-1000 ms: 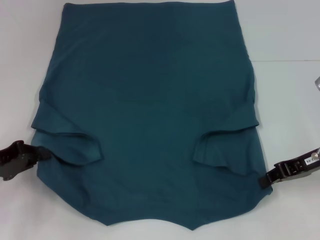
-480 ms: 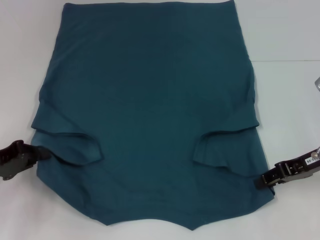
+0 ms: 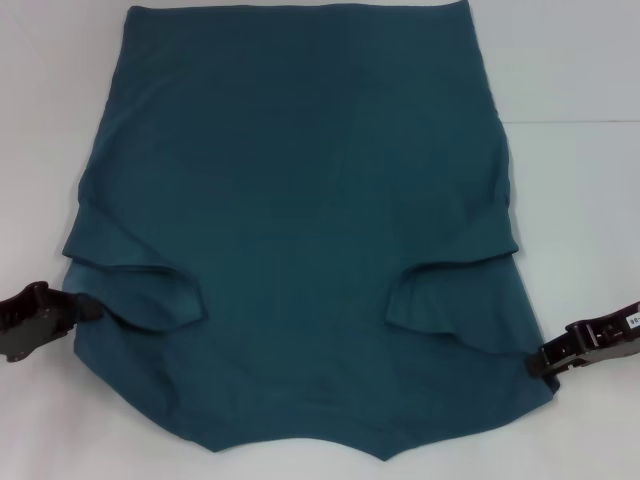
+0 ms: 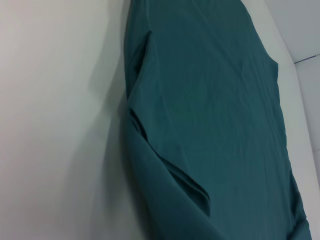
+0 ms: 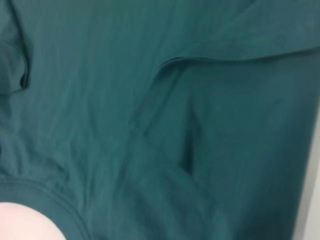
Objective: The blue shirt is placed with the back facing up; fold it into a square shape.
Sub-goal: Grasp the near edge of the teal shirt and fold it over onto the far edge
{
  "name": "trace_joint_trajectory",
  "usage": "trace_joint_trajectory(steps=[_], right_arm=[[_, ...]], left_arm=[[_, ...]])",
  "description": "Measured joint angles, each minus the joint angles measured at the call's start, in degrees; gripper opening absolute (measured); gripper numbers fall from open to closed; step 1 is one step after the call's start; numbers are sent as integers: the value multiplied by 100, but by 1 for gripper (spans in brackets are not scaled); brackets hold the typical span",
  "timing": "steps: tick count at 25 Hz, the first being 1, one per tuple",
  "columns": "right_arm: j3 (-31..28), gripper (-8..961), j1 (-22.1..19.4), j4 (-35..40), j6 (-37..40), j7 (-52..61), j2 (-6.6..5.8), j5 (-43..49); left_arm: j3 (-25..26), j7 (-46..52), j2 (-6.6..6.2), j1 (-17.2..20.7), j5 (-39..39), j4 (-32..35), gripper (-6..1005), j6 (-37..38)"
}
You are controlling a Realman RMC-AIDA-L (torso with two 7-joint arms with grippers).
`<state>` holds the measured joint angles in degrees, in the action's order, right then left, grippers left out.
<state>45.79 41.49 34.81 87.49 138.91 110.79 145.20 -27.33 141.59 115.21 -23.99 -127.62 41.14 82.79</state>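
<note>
Pincer tips of left pincer (image 3: 85,311) and right pincer (image 3: 532,363) touching blue shirt (image 3: 300,220) side edges, opening unclear.

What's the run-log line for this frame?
stage: sleeves folded in, body fold pending | blue shirt: flat, back up | left pincer: at shirt's left edge | right pincer: at right edge | table: white

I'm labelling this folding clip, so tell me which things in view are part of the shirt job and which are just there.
Part of the job:
- the blue shirt, spread back up, both sleeves folded in
- left gripper, at the shirt's left edge
- right gripper, at the shirt's right edge

Just there:
- the white table under it; nothing else lies about
</note>
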Motion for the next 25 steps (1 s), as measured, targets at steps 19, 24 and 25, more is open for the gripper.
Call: trace_joint_trajectory(steps=[19, 24, 25], right_arm=[[6, 335, 85, 3, -127, 45, 85, 264], [17, 336, 139, -22, -150, 49, 114, 262], [17, 336, 146, -24, -153, 52, 116, 261]], left_arm=[[0, 0, 1, -7, 0, -27, 15, -70], [6, 0, -5, -9, 0, -27, 15, -78], [13, 0, -5, -9, 0, -27, 16, -83]])
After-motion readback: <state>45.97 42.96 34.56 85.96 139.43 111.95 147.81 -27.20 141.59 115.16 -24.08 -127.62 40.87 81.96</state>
